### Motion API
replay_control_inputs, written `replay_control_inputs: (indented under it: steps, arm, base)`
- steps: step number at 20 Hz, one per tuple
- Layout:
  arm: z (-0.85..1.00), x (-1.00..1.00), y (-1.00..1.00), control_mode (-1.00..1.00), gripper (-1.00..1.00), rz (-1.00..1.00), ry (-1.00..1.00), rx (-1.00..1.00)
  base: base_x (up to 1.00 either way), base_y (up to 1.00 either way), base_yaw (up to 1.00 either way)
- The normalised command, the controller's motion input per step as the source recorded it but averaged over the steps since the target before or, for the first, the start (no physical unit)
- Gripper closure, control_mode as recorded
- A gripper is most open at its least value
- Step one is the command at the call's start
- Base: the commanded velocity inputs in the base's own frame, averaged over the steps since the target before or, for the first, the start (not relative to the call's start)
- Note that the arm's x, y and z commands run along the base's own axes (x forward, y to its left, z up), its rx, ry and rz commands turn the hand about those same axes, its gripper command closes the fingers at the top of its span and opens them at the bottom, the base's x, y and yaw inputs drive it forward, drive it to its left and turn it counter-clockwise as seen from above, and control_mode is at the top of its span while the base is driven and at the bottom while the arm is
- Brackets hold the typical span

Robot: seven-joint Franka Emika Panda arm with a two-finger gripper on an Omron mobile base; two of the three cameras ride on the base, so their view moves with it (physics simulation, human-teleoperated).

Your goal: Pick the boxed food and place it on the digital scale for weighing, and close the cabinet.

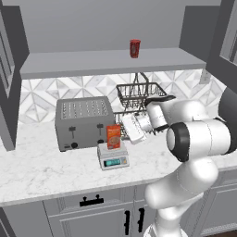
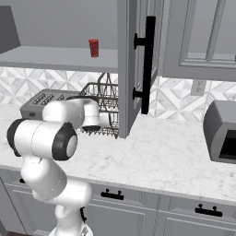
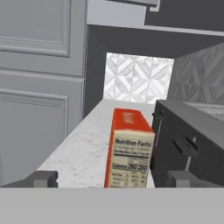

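Orange-red against the grey, the boxed food stood upright on the digital scale, on the marble counter just in front of the toaster. The gripper hung just to the carton's right in the left base view, level with it, fingers spread wide and clasping nothing. In the hand view the carton showed its nutrition panel, standing between the two dark fingertips with clear space on either side — the toaster's dark side sat close beside it.

The cabinet remained open — its door stood out edge-on over the counter in the right base view, black bar handle facing the camera. A red can rested on the cabinet shelf above, and a wire dish rack stood behind the arm.
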Motion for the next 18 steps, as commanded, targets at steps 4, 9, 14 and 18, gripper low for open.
replay_control_inputs:
  steps: [4,9,14,18]
  arm:
    - [0.05,-0.18,-0.28,-1.00,-1.00,-0.06,-0.04,0.03]
    - [0.09,-0.38,-0.35,-1.00,-1.00,-0.12,-0.08,0.04]
    - [0.20,-0.64,-0.22,-1.00,-1.00,-0.15,-0.12,0.01]
    - [0.34,-0.94,-0.02,-1.00,-1.00,-0.17,-0.23,0.00]
  base:
    - [0.00,0.00,0.00]
    - [0.00,0.00,0.00]
    - [0.00,0.00,0.00]
    - [0.00,0.00,0.00]
